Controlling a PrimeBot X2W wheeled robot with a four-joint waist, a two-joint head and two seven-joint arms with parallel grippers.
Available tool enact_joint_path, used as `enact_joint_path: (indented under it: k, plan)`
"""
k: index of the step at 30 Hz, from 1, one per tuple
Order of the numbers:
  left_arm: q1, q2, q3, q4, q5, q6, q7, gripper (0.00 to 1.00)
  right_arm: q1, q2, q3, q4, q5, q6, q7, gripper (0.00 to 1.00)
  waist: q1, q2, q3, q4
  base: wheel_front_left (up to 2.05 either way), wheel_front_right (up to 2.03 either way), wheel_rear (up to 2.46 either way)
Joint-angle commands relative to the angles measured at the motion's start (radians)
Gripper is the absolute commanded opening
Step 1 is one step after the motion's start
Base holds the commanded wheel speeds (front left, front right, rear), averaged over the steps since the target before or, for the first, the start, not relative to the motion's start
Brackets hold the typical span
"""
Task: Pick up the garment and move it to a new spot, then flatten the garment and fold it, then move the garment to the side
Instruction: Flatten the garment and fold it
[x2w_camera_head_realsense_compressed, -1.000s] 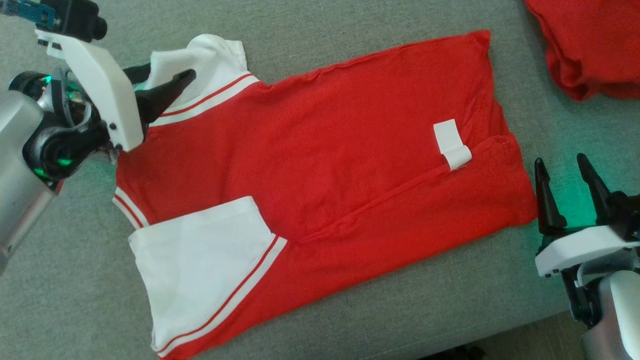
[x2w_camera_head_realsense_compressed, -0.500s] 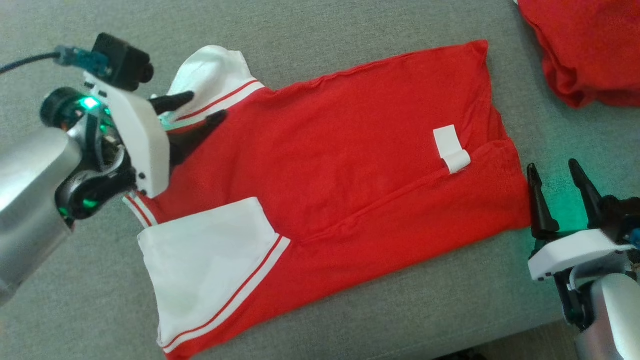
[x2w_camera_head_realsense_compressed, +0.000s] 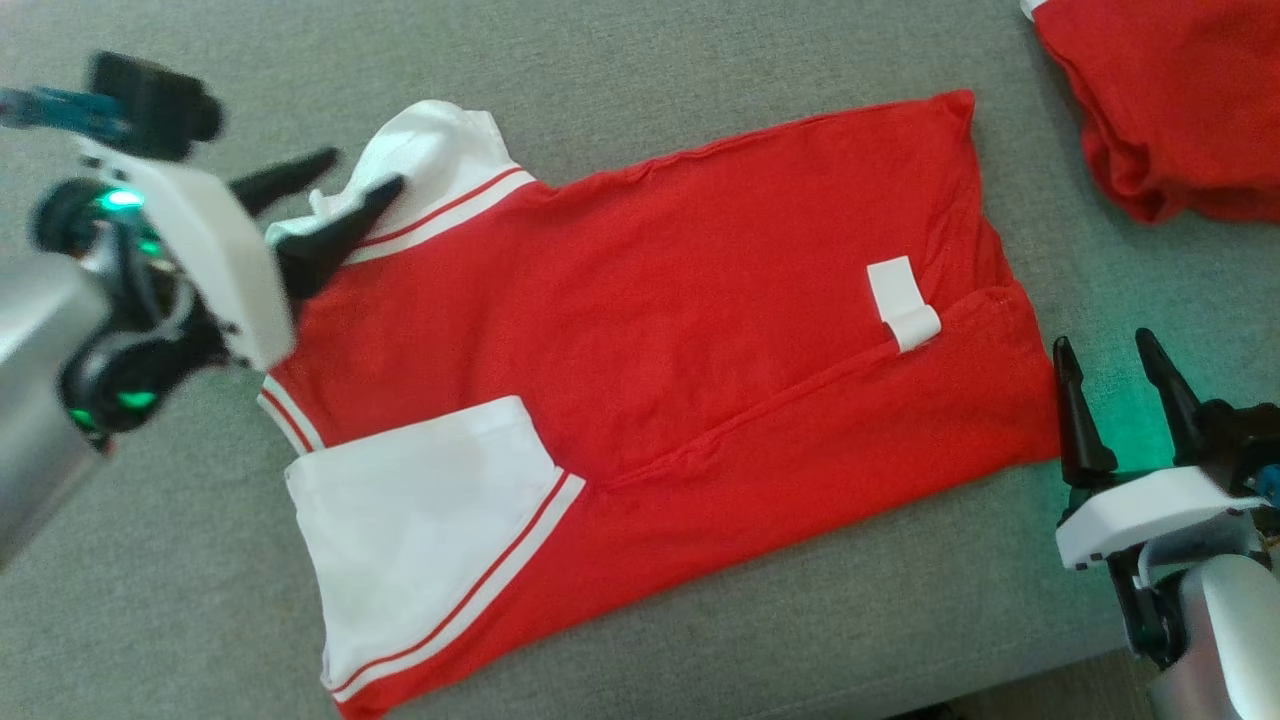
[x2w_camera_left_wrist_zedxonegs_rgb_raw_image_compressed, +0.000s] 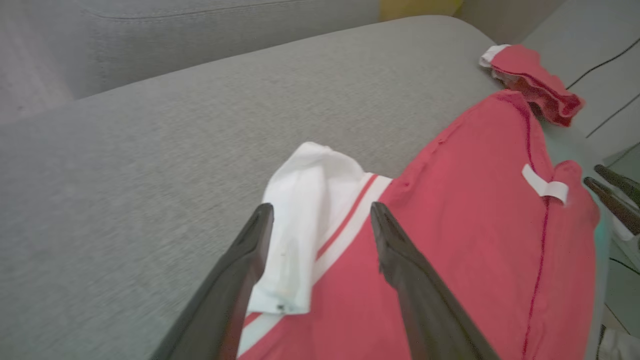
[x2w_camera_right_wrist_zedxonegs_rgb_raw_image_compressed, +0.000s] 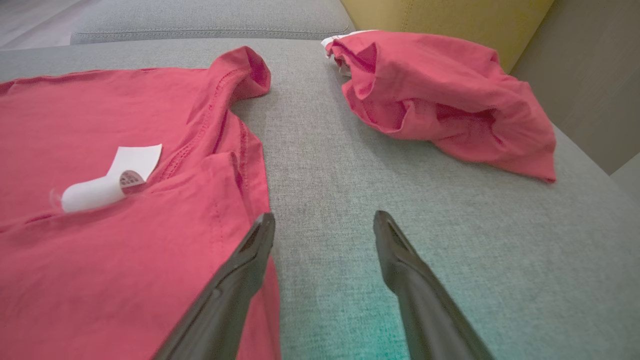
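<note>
The red garment (x2w_camera_head_realsense_compressed: 650, 330) lies flat on the grey sofa cushion (x2w_camera_head_realsense_compressed: 700, 60), with two white sleeves and one white label (x2w_camera_head_realsense_compressed: 903, 303) showing. The left wrist view shows the left tool (x2w_camera_left_wrist_zedxonegs_rgb_raw_image_compressed: 321, 207) spread open over the upper sleeve (x2w_camera_left_wrist_zedxonegs_rgb_raw_image_compressed: 300, 195). The right tool (x2w_camera_head_realsense_compressed: 1101, 340) stands open and empty beside the garment's edge. The right wrist view adds a yellow backrest (x2w_camera_right_wrist_zedxonegs_rgb_raw_image_compressed: 450, 20) behind one second, crumpled red garment (x2w_camera_right_wrist_zedxonegs_rgb_raw_image_compressed: 440, 95).

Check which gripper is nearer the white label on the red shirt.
Right. The right gripper sits open just past the edge of the red shirt, near the white label. The left gripper is open at the white sleeve, at the opposite end.
</note>
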Motion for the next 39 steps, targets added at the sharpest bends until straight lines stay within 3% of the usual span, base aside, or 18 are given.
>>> enact_joint_path:
  k: [1,5,16,27,29,31,32,35,37,39]
  plan:
    - [-0.049,0.056,0.056,-0.001,0.005,0.002,-0.006,1.0,0.016,-0.013,0.016,-0.023,0.006,-0.001,-0.008,1.0,0.0001,0.0,-0.002,0.002,0.0,0.0,0.0]
    - [-0.057,0.068,0.047,0.053,0.031,0.005,-0.002,1.0,0.014,-0.016,0.018,-0.025,0.006,-0.001,-0.005,1.0,0.0001,0.0,-0.002,0.007,0.0,0.0,0.0]
    - [-0.053,0.009,0.007,0.204,0.058,0.004,-0.002,1.0,0.0,-0.02,0.024,-0.034,0.009,-0.001,-0.002,1.0,0.0001,0.0,0.028,0.009,0.0,0.0,0.0]
    - [-0.073,-0.011,-0.035,0.195,0.066,0.002,0.009,0.99,-0.006,-0.015,0.021,-0.027,0.008,-0.001,-0.006,1.0,0.0001,0.0,0.038,0.005,0.0,0.0,0.0]
    - [-0.077,-0.009,-0.045,0.191,0.068,0.002,0.006,0.84,-0.009,-0.012,0.025,-0.023,0.007,-0.001,-0.008,1.0,0.0001,0.0,0.039,0.002,0.0,0.0,0.0]
    - [-0.079,-0.008,-0.049,0.193,0.065,0.002,0.005,0.78,-0.013,-0.01,0.028,-0.02,0.008,-0.001,-0.009,1.0,0.0001,0.0,0.041,-0.002,0.0,0.0,0.0]
    - [-0.08,-0.007,-0.05,0.193,0.062,0.002,0.004,0.69,-0.015,-0.008,0.03,-0.019,0.008,-0.001,-0.009,1.0,0.0001,0.0,0.042,-0.004,0.0,0.0,0.0]
    - [-0.085,-0.003,-0.055,0.193,0.067,0.002,-0.012,0.35,-0.018,-0.007,0.03,-0.016,0.008,-0.001,-0.013,1.0,0.0001,0.0,0.044,-0.009,0.0,0.0,0.0]
    - [-0.089,-0.001,-0.06,0.191,0.078,0.002,-0.029,0.0,-0.018,-0.008,0.029,-0.013,0.008,-0.001,-0.016,1.0,0.0001,0.0,0.043,-0.01,0.0,0.0,0.0]
    - [-0.094,-0.001,-0.064,0.19,0.086,0.002,-0.047,0.0,-0.019,-0.01,0.028,-0.011,0.007,-0.001,-0.016,1.0,0.0001,0.0,0.04,-0.011,0.0,0.0,0.0]
